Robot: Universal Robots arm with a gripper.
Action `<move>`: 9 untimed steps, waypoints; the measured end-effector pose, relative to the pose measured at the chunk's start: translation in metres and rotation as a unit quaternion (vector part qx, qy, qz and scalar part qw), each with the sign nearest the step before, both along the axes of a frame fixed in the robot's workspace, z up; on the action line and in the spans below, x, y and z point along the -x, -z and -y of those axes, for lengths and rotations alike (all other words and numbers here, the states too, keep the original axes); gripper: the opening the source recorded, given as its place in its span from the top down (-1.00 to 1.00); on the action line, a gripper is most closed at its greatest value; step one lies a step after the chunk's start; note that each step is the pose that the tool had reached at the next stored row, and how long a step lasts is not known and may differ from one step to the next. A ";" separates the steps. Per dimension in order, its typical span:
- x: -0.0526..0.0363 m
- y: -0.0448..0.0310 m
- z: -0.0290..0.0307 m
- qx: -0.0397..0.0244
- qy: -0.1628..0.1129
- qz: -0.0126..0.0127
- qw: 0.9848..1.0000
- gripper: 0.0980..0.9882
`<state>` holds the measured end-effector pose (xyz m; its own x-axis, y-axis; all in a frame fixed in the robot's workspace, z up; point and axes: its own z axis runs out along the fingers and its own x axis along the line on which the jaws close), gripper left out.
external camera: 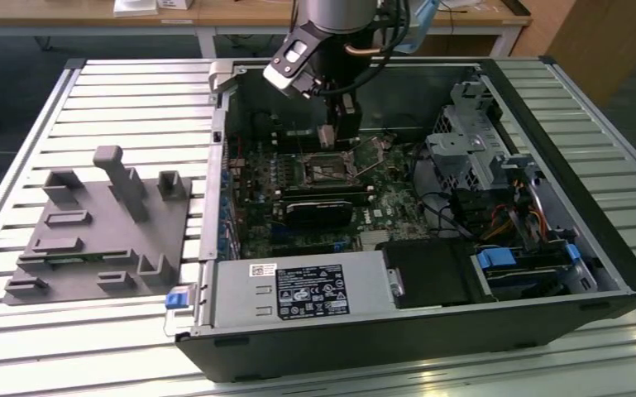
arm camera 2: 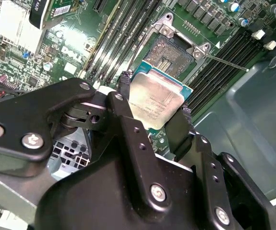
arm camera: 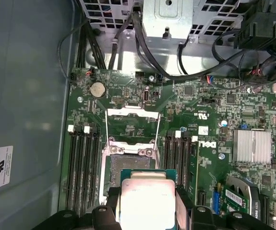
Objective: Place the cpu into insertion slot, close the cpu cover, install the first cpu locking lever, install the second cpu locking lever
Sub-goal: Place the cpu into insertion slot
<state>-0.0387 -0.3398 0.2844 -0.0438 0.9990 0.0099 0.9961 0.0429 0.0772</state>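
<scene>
I see the gripper (arm camera 2: 154,98) clamped on the cpu (arm camera: 146,201) by two opposite edges, close over the insertion slot (arm camera 2: 170,53), whose cpu cover (arm camera: 131,125) seems swung open.

The frame's edge is cutting off the chip (arm camera: 147,201) in the first wrist view, and in both wrist views the chip is covering part of the socket (arm camera: 113,168) beneath it.

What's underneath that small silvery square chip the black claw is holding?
In the first wrist view, the dark square socket with a silvery rim lies open beneath the small silvery-grey square chip, which covers its nearer part.
</scene>
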 end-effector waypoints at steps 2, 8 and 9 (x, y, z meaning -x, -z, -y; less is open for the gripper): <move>0.0000 0.0019 -0.0002 0.000 0.000 0.000 1.000 0.00; 0.0000 0.0073 -0.0016 0.000 0.000 -0.002 1.000 0.00; 0.0000 0.0080 -0.0016 0.000 0.000 -0.003 1.000 0.00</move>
